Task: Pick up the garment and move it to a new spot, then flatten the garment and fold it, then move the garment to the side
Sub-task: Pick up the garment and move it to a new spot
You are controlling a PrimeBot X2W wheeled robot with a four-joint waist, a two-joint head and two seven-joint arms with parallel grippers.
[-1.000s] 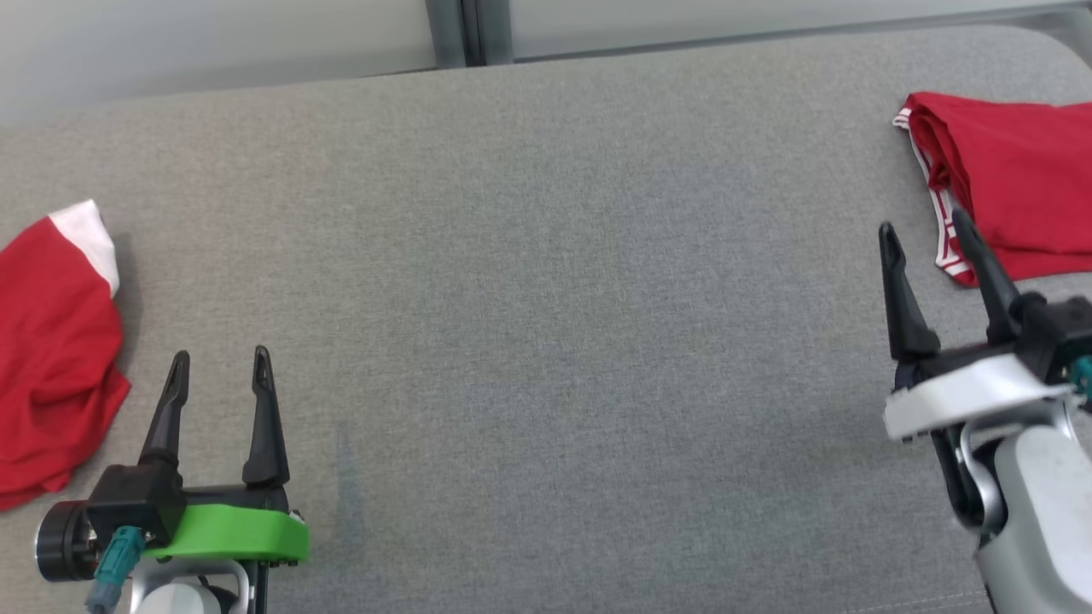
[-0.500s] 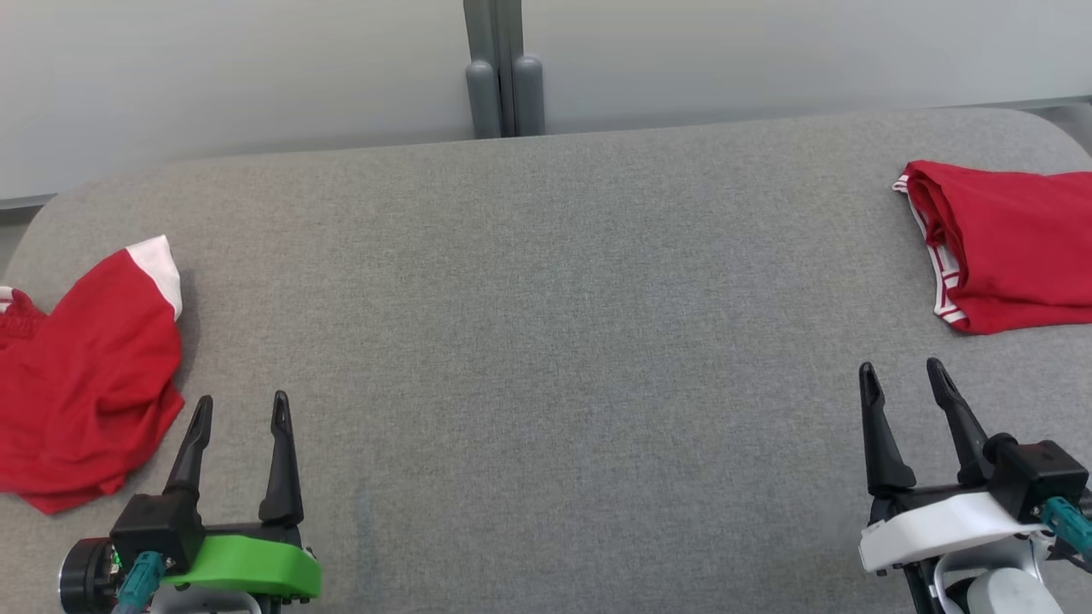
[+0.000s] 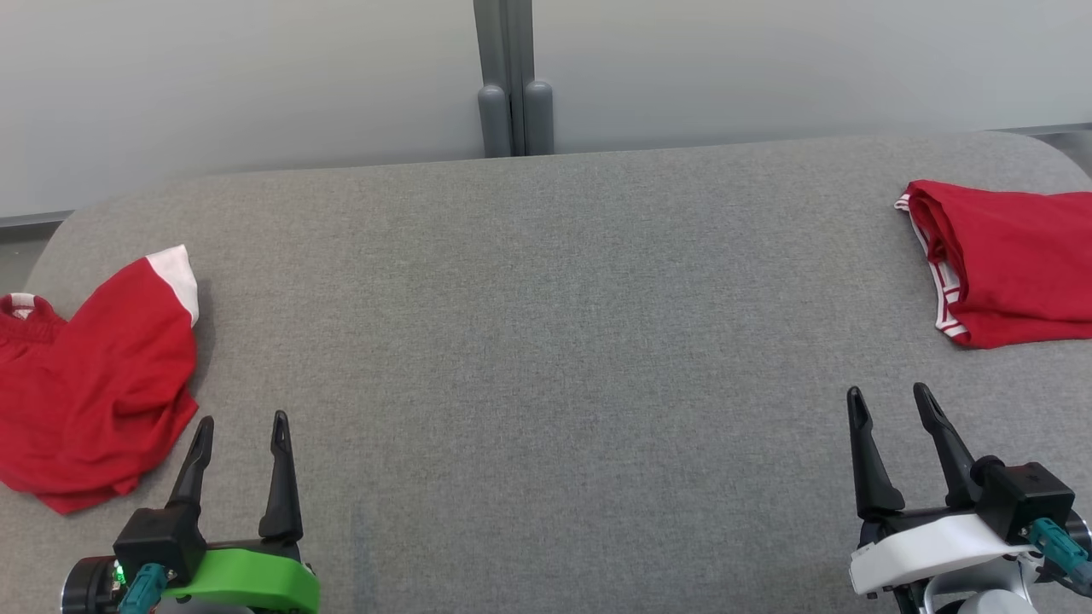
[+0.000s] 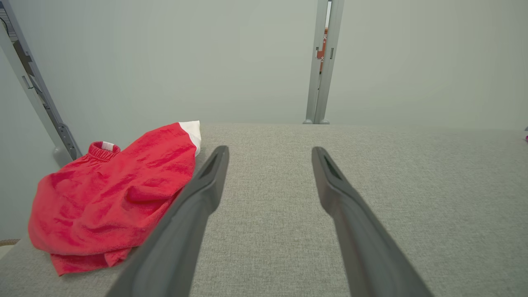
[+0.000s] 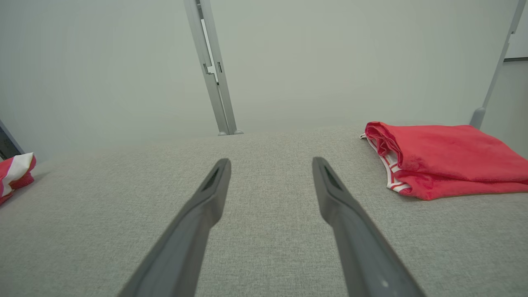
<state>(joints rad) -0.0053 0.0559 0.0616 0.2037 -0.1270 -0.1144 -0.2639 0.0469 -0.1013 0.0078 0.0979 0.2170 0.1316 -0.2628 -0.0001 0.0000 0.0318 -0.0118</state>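
The left gripper point(image 3: 241, 418) is hovering over the grey tabletop point(image 3: 546, 341) at the near left, with its jaws standing wide and holding nothing. The right gripper point(image 3: 886, 390) is hovering at the near right (jaws likewise wide and empty). The crumpled red garment point(image 3: 94, 375) is lying at the tabletop's left edge, just beside the left gripper. The folded red garment point(image 3: 1015, 264) is lying at the far right, apart from the right gripper.
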